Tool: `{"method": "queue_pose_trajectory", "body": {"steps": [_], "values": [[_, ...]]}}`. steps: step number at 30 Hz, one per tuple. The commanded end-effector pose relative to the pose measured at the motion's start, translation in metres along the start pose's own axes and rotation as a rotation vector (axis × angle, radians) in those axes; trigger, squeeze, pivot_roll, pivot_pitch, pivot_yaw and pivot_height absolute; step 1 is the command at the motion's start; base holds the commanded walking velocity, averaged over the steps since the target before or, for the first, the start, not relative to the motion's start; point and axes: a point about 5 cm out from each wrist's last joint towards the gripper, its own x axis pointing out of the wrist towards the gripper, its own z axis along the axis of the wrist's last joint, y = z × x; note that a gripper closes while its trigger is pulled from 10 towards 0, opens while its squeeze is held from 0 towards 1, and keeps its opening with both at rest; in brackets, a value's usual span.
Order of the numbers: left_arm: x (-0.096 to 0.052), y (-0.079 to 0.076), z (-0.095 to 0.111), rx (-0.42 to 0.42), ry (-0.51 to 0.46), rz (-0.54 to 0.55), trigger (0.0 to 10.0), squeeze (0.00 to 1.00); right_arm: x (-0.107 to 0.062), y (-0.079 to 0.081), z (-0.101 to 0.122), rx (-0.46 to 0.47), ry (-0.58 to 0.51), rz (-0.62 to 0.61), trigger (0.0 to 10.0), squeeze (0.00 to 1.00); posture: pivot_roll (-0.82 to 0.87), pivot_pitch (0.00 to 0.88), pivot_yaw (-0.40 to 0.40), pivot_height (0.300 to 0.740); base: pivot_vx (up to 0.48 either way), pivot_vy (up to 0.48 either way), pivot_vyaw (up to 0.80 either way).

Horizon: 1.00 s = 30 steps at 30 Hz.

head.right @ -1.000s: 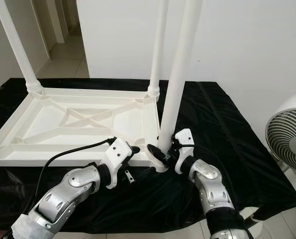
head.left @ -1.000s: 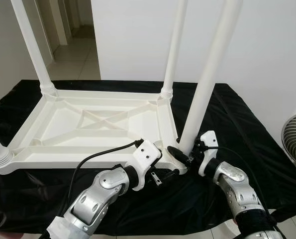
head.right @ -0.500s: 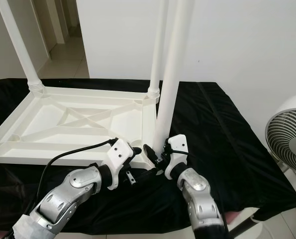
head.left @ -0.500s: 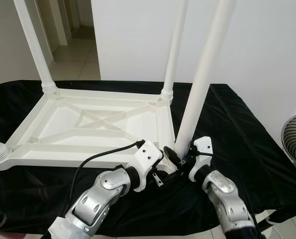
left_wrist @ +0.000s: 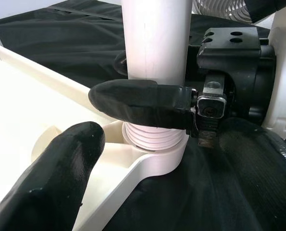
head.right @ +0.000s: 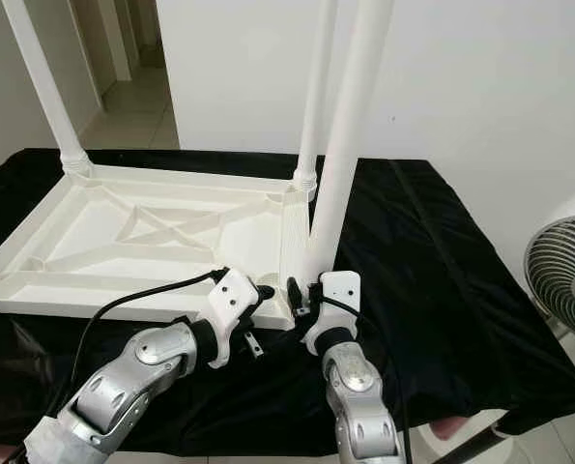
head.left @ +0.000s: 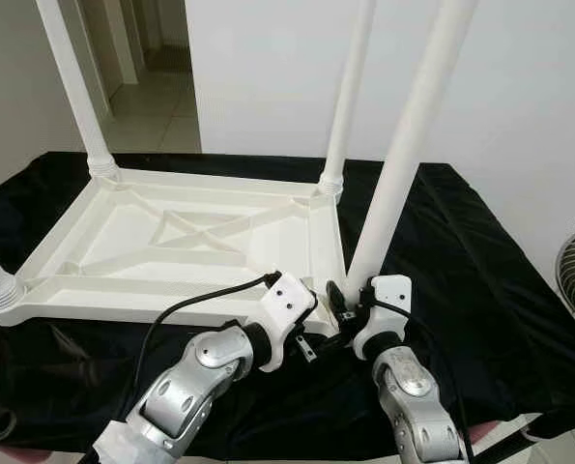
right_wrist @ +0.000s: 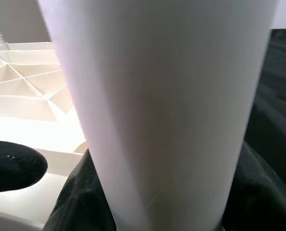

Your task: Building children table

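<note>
Covering the surface, black cloth (head.left: 480, 251), white wall (head.left: 268, 68)

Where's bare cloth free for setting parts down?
Free: black cloth to the right of the tabletop, toward the fan. Crowded: the near right corner, where the left gripper and right gripper meet at the leg.

Three table legs (head.left: 403, 164) are running off the top edge. The right pincer (head.left: 343, 302) is hiding part of the near leg's threaded socket (left_wrist: 152, 139); the fan (head.right: 562, 290) beside it is being cropped.
</note>
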Motion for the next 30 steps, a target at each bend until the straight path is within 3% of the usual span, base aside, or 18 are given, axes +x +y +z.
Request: {"method": "queue_pose_trajectory", "body": {"steps": [1,7,8,9,10,14,19,21,22,23,26,30], "values": [[0.001,-0.003,-0.005,0.006,0.016,-0.071,10.0,0.00,-0.001,-0.016,0.004,-0.026,-0.007,-0.083,10.0,0.00,-0.03,0.000,-0.037,0.740,0.000,0.000,0.00],[-0.007,0.001,-0.012,-0.002,0.037,-0.056,10.0,0.00,0.000,-0.025,0.006,-0.037,-0.003,-0.124,10.0,0.00,-0.03,0.000,-0.038,0.740,0.000,0.000,0.00],[-0.011,0.003,-0.015,-0.006,0.049,-0.048,10.0,0.00,0.001,-0.028,0.007,-0.036,-0.006,-0.130,10.0,0.73,-0.02,0.000,-0.038,0.740,0.000,0.000,0.00],[-0.011,0.003,-0.015,-0.006,0.049,-0.048,10.0,0.00,0.001,-0.028,0.007,-0.036,-0.006,-0.130,10.0,0.73,-0.02,0.000,-0.038,0.740,0.000,0.000,0.00],[-0.014,0.003,-0.018,-0.010,0.058,-0.042,10.0,0.00,0.001,-0.029,0.007,-0.032,-0.009,-0.127,10.0,1.00,-0.02,0.000,-0.039,0.740,0.000,0.000,0.00],[-0.020,0.005,-0.020,-0.012,0.068,-0.029,10.0,0.00,0.004,-0.035,0.011,-0.034,-0.029,-0.098,10.0,1.00,-0.01,0.000,-0.043,0.740,0.000,0.000,0.00],[-0.021,0.005,-0.021,-0.007,0.074,-0.027,10.0,0.00,0.009,-0.043,0.018,0.010,-0.044,0.044,10.0,1.00,-0.01,0.000,-0.045,0.740,0.000,0.000,0.00],[-0.021,0.005,-0.021,-0.006,0.072,-0.028,10.0,0.00,0.009,-0.046,0.020,-0.017,-0.047,0.080,10.0,1.00,-0.01,0.000,-0.045,0.740,0.000,0.000,0.00],[-0.020,0.005,-0.020,-0.005,0.071,-0.030,10.0,0.00,0.009,-0.049,0.018,-0.019,-0.021,0.140,10.0,0.00,-0.01,0.000,-0.045,0.740,0.000,0.000,0.00],[-0.020,0.005,-0.020,-0.005,0.071,-0.030,10.0,0.00,0.009,-0.049,0.018,-0.019,-0.021,0.140,10.0,0.00,-0.01,0.000,-0.045,0.740,0.000,0.000,0.00],[-0.020,0.004,-0.019,-0.002,0.067,-0.036,10.0,0.00,0.008,-0.056,0.013,-0.070,0.020,0.308,10.0,0.00,-0.01,0.000,-0.045,0.740,0.000,0.000,0.00],[-0.020,0.005,-0.018,0.000,0.066,-0.036,10.0,0.00,0.009,-0.060,0.013,-0.113,0.023,0.398,10.0,0.00,-0.01,0.000,-0.041,0.740,0.000,0.000,0.00]]}}
